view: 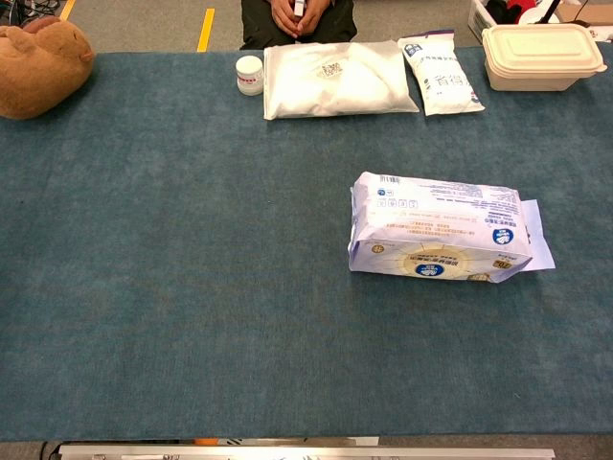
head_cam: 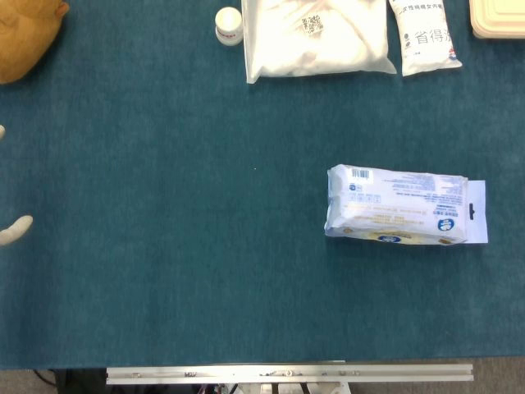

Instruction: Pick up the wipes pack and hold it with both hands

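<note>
Well apart: wipes pack (head_cam: 406,206) (untouched), left hand (head_cam: 15,230).

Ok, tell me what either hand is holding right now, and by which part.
Nothing is held. The wipes pack lies untouched on the table. Only fingertips of the left hand show at the head view's edge; the right hand is out of view.

White-and-blue wipes pack (head_cam: 406,206) flat, lengthwise, on table's right half, untouched
</note>
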